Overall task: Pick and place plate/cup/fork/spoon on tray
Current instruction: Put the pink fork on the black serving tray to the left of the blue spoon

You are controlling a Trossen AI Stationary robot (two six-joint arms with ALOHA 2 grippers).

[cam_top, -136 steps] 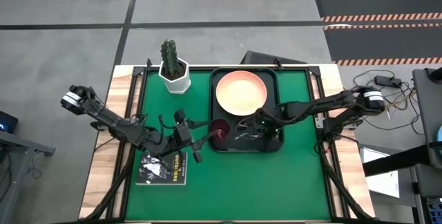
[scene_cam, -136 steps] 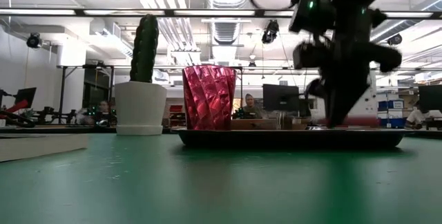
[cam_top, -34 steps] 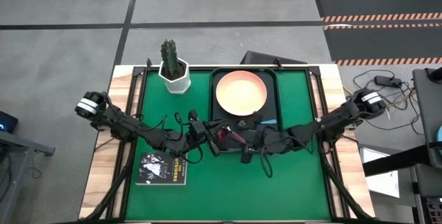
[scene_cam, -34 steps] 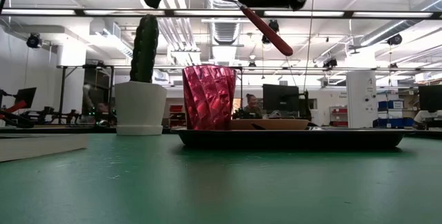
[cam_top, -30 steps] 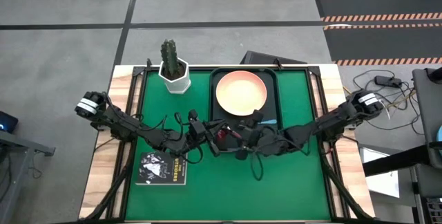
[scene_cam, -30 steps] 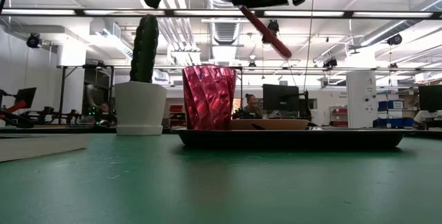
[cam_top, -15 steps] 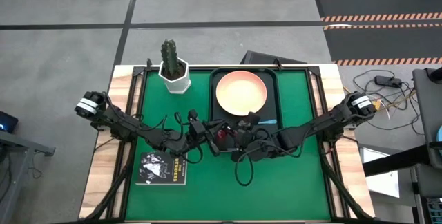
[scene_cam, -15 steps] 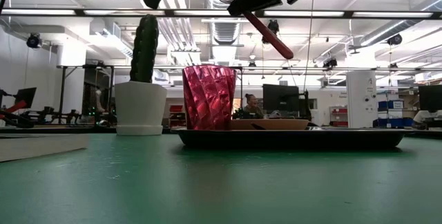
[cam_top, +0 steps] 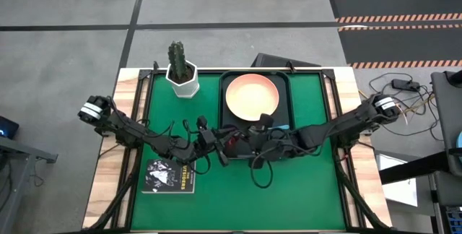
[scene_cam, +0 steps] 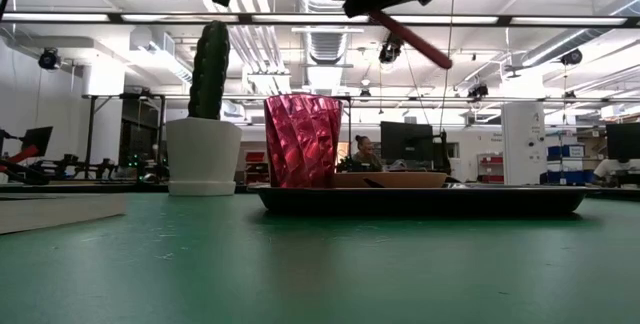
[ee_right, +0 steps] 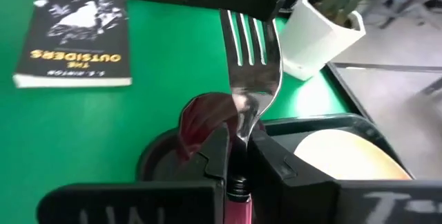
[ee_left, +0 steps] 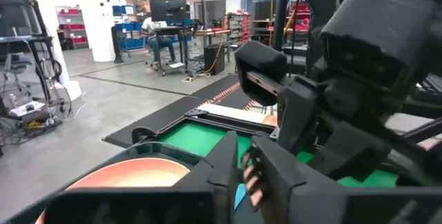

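Observation:
The fork (ee_right: 250,44), silver tines and a pink-red handle (scene_cam: 412,40), hangs in the air between my two grippers. It is above the dark red cup (cam_top: 231,141). My left gripper (cam_top: 222,147) is shut at the tine end. My right gripper (cam_top: 249,144) is shut on the fork farther back. The cup and the peach-orange plate (cam_top: 252,95) stand on the dark tray (cam_top: 292,97). The spoon's light blue handle (cam_top: 282,127) lies in the tray beside the right arm. My left gripper has the tips of the fork's tines (ee_right: 242,14) between its two fingers (ee_left: 228,156), coming level from the table's left. Its own body covers the exact place of contact. My right gripper pinches the fork's neck (ee_right: 239,124), where the metal meets the pink-red handle, between its two fingers (ee_right: 266,151). The fingers come from the table's right and lie along the fork. The fork is clear of the cup and tray, its handle end sloping down toward the right.
A white pot with a cactus (cam_top: 180,75) stands at the far left of the green mat. A black book (cam_top: 171,176) lies near the left arm. Bare green mat (cam_top: 289,198) stretches in front of the tray. People sit in the room behind (scene_cam: 365,152).
My right gripper has moved a little toward the table's right, away from my left gripper. The fork's handle end has swung a little upward and to the right, so the fork lies flatter. My left gripper has stayed in place.

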